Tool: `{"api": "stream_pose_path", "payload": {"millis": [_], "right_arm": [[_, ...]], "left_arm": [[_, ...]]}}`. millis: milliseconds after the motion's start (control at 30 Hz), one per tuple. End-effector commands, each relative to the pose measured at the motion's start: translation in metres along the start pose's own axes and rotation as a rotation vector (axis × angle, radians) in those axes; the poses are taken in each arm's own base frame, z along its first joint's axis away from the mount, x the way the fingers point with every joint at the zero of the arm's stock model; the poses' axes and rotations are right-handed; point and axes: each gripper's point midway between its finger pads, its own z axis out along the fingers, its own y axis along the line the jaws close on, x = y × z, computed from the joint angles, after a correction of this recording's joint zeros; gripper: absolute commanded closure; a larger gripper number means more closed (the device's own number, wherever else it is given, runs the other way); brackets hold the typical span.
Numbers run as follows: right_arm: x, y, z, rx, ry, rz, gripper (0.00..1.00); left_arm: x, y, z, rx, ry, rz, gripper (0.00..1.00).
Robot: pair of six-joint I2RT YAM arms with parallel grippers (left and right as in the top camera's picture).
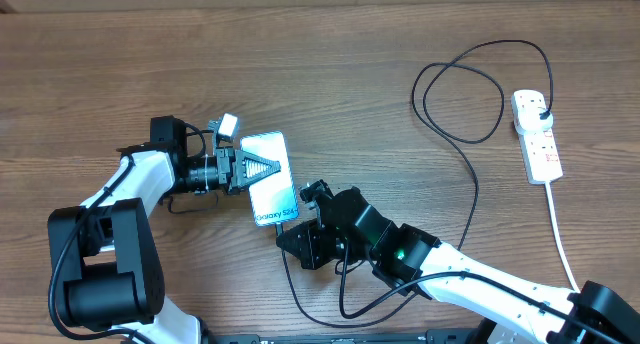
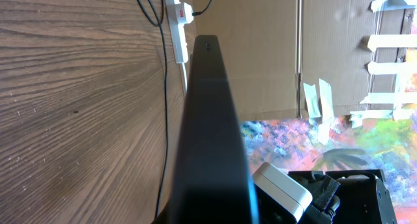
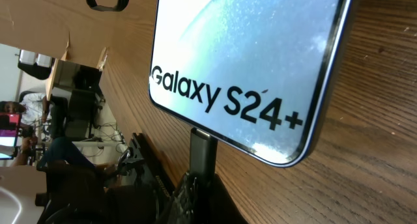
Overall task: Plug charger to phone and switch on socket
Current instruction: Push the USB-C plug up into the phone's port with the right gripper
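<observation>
The phone [image 1: 272,184] shows its light blue screen with "Galaxy S24+" near the lower end [image 3: 247,48]. My left gripper [image 1: 260,168] is shut on the phone from its left long side, one finger across the screen. In the left wrist view the phone [image 2: 208,120] appears edge-on as a dark bar. My right gripper [image 1: 296,222] is shut on the charger's connector tip [image 3: 203,149], which stands against the phone's bottom edge. The charger cable [image 1: 462,134] loops across the table to its white plug [image 1: 541,111] in the white socket [image 1: 537,136], also visible far off [image 2: 177,15].
The socket's white cord [image 1: 562,234] runs down the right side toward the table's front. Slack charger cable [image 1: 296,284] curls under my right arm. A cardboard wall [image 2: 273,48] stands behind the table.
</observation>
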Motion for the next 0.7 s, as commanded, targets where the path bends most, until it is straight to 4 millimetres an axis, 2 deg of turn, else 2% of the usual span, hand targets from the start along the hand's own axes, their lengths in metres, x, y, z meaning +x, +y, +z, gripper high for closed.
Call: {"api": "stream_pose_path", "payload": {"millis": [0,100,300,500,667], "right_arm": [[-0.049,-0.005,-0.01,0.063,-0.195,-0.018,0.96],[-0.05,-0.004,-0.01,0.061,-0.198,-0.02,0.96],[-0.068,-0.006,-0.016,0.049,-0.259,-0.014,0.96],[-0.074,-0.007,-0.02,0.018,-0.249,-0.003,0.96],[-0.077,-0.001,-0.022,-0.016,-0.256,-0.012,0.96]], "left_arm": [[0.019,-0.002,0.016,0.031,0.058,-0.042,0.96],[0.019,-0.002,0.016,0.031,0.058,-0.041,0.96],[0.019,-0.002,0.016,0.031,0.057,-0.031,0.96],[0.019,-0.002,0.016,0.031,0.057,-0.032,0.96],[0.02,-0.002,0.017,0.031,0.062,-0.031,0.96]]}}
